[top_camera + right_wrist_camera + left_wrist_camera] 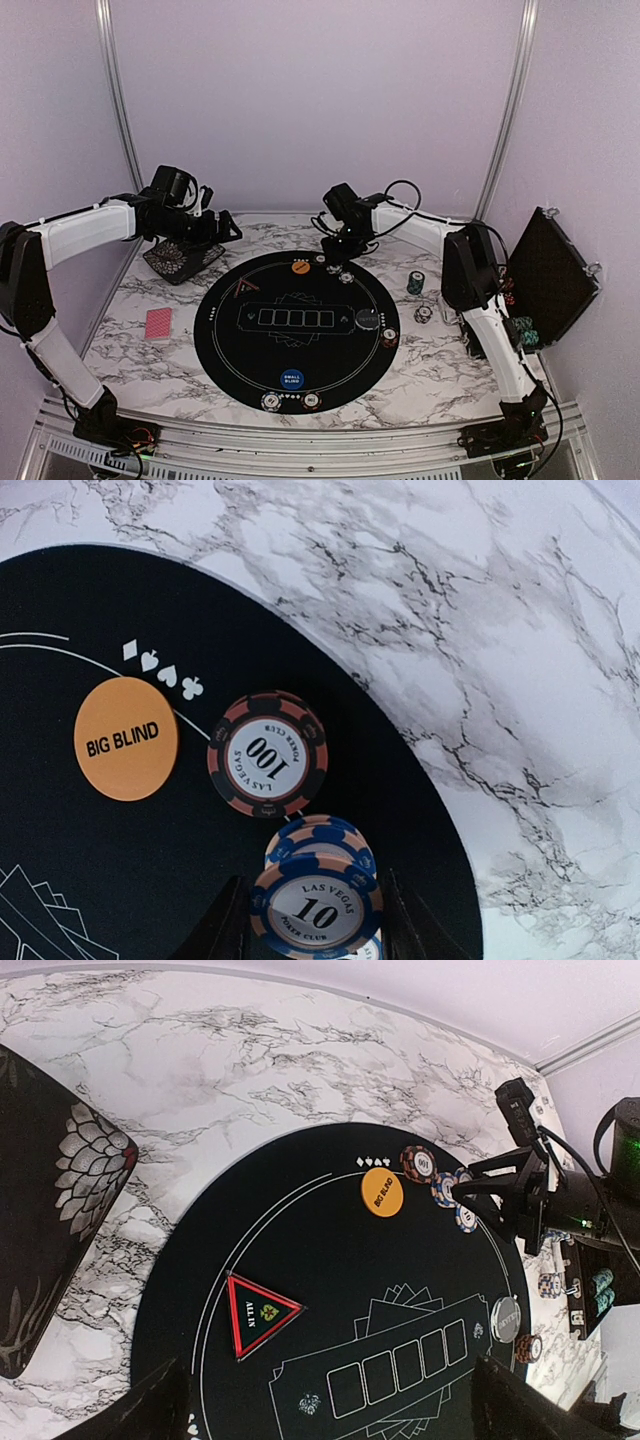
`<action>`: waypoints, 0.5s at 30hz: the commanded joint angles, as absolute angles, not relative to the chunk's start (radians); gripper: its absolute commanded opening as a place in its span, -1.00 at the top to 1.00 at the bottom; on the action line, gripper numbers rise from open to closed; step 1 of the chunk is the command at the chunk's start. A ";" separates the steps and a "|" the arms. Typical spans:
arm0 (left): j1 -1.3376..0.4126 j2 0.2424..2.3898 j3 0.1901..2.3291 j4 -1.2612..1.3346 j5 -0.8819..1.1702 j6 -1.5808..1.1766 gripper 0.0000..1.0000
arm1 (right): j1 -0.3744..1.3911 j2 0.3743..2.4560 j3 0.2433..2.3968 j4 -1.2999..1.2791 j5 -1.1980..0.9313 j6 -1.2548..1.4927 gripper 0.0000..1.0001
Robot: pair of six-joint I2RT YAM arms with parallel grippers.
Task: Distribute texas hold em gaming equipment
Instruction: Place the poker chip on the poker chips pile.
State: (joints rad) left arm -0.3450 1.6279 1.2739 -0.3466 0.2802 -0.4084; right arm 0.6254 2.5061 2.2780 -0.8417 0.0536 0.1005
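On the far rim of the round mat (pixel 60 880) lie an orange "BIG BLIND" button (pixel 126 738) and a black-and-red 100 chip (pixel 267 753). My right gripper (pixel 312 925) hangs just beside them, shut on a blue 10 chip (pixel 316 912), which sits above another blue chip (pixel 320 838). From above, that right gripper (pixel 336 252) is near the orange button (pixel 300 266). The red-edged triangular marker (pixel 258 1312) rests on the mat's left side. Red-backed cards (pixel 158 324) lie on the marble at left. My left gripper (pixel 330 1415) is open and empty, high over the mat.
A patterned black box (pixel 183 258) sits under the left gripper (pixel 222 230). A blue button (pixel 291 379), near-edge chips (pixel 270 402), a grey button (pixel 368 320), a teal stack (pixel 415 283) and a loose chip (pixel 424 314) are spread around. The open chip case (pixel 550 275) stands at right.
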 commanded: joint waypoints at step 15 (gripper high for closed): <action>-0.340 1.621 1.263 -0.364 0.289 -0.405 -0.98 | 0.630 2.553 2.348 -0.844 0.069 0.089 0.22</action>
